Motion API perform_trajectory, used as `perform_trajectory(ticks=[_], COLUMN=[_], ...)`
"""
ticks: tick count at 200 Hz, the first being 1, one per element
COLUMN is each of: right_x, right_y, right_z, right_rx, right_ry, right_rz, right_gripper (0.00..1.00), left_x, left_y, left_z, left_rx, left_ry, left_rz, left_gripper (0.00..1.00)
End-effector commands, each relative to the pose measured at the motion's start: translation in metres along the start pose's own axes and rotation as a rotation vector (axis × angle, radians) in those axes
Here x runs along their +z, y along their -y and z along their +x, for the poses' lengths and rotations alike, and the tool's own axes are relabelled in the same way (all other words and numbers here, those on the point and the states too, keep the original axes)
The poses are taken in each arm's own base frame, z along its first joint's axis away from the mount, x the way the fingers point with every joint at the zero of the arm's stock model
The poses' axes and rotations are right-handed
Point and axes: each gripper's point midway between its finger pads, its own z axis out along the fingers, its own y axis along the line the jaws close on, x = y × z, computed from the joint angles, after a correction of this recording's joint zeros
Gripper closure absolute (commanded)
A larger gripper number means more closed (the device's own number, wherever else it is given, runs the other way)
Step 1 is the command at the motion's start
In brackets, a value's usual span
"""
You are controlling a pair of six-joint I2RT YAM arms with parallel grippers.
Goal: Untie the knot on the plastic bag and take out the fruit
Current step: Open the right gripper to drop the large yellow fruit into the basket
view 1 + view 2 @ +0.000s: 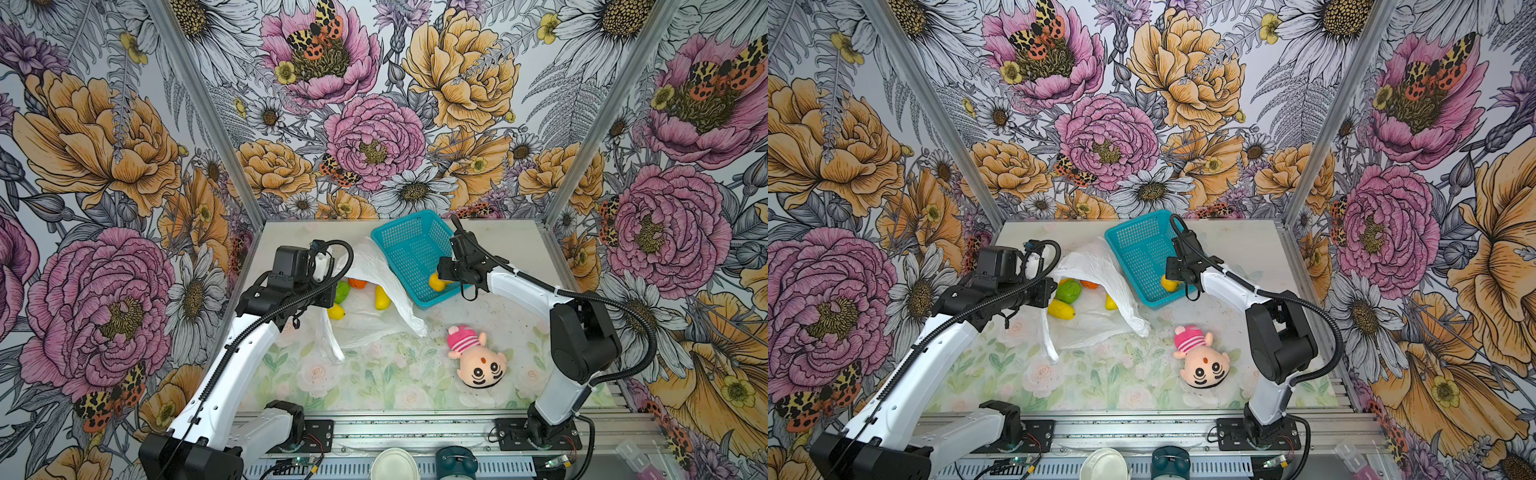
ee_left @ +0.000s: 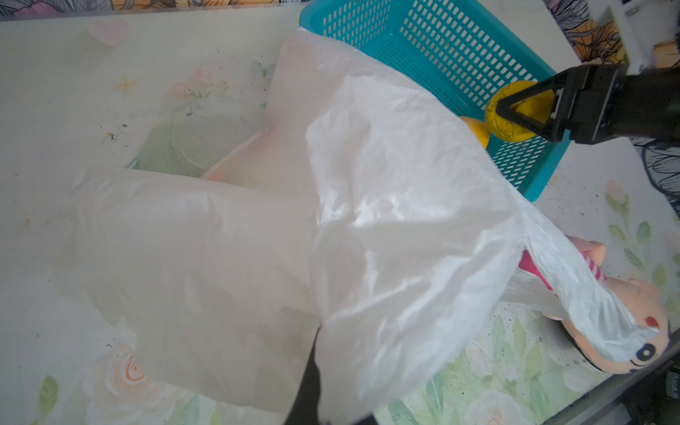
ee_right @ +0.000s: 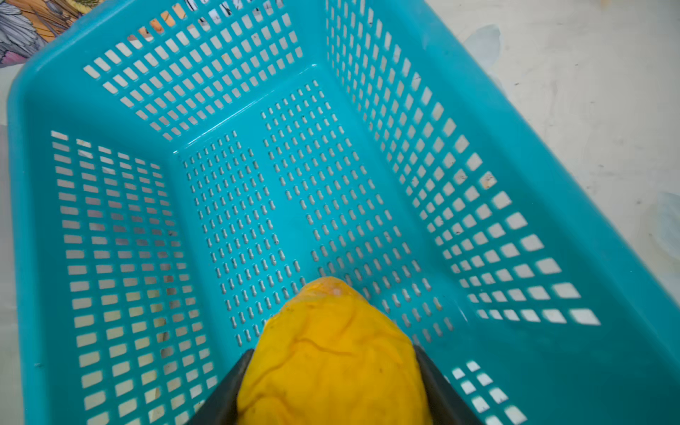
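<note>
The bag (image 1: 374, 266) lay crumpled on the bench (image 1: 374, 386) at the middle left, its right side leaning against the left wall of the teal basket (image 1: 399, 226), which stood at the far centre. The left fingers (image 2: 307, 390) were closed on the bag's film and held its far left edge up off the bench. In the left wrist view the film draped across most of the picture, and only one dark finger showed. Under the raised sheet four fruits rested on the bag's lower layer: a green fruit (image 1: 1068, 291), an orange fruit (image 1: 1089, 284) just right of it, a yellow oblong fruit (image 1: 1061, 309) nearer, and another yellow one (image 1: 1111, 302) further right. A loose handle strip (image 1: 332, 340) trailed toward the near edge. The right fingers (image 2: 503, 107) gripped a yellow fruit (image 3: 331, 353) over the basket's near end. A second yellow-orange fruit (image 2: 476, 132) showed just beside it, seemingly inside the basket. A doll (image 1: 478, 361) lay face up at the near right, apart from the bag.
</note>
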Motion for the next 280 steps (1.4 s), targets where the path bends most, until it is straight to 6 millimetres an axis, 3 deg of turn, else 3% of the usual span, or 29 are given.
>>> perform_trajectory(ticks=[1, 44, 111, 210, 251, 280], right_x=[0.0, 0.007, 0.02, 0.035, 0.022, -0.016], right_y=[0.022, 0.04, 0.043, 0.041, 0.038, 0.032], right_z=[-0.01, -0.006, 0.0, 0.009, 0.006, -0.007], right_rx=[0.026, 0.074, 0.094, 0.105, 0.111, 0.105], right_ry=[0.025, 0.002, -0.03, -0.074, -0.056, 0.023], right_rz=[0.117, 0.155, 0.154, 0.13, 0.109, 0.091], right_gripper=[0.71, 0.63, 0.41, 0.22, 0.26, 0.26], left_x=[-0.003, -0.003, -0.004, -0.005, -0.006, -0.006], left_y=[0.001, 0.001, 0.001, 0.001, 0.001, 0.001], left_z=[-0.004, -0.004, -0.005, -0.005, -0.006, -0.005], left_rx=[-0.007, -0.007, -0.007, -0.008, -0.007, -0.008], left_ry=[0.028, 0.03, 0.034, 0.038, 0.04, 0.038], left_rz=[0.01, 0.009, 0.012, 0.01, 0.012, 0.013], left_gripper=[1.0, 1.0, 1.0, 1.0, 1.0, 1.0])
